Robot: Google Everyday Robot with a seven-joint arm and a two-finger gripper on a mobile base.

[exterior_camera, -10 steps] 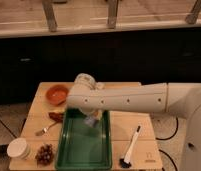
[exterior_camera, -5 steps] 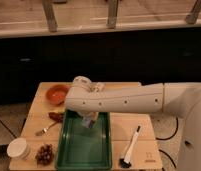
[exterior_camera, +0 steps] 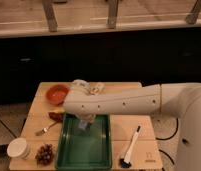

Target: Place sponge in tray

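The deep-green tray (exterior_camera: 89, 150) lies at the front middle of the wooden table. My gripper (exterior_camera: 86, 120) reaches in from the right on the long white arm and hangs over the tray's far end, pointing down. It is shut on the small blue-grey sponge (exterior_camera: 84, 125), which hangs well above the tray's floor near the back rim. The arm hides most of the fingers.
An orange bowl (exterior_camera: 57, 93) stands at the back left, with a brownish item (exterior_camera: 56, 115) and a fork (exterior_camera: 44, 131) to the tray's left. A white cup (exterior_camera: 18, 148) and a dark clump (exterior_camera: 44, 153) sit at the front left. A white-handled brush (exterior_camera: 130, 149) lies right of the tray.
The arm has swung a little to the left and lowered, bringing the sponge down closer to the tray's far end. The gripper has stayed shut on it.
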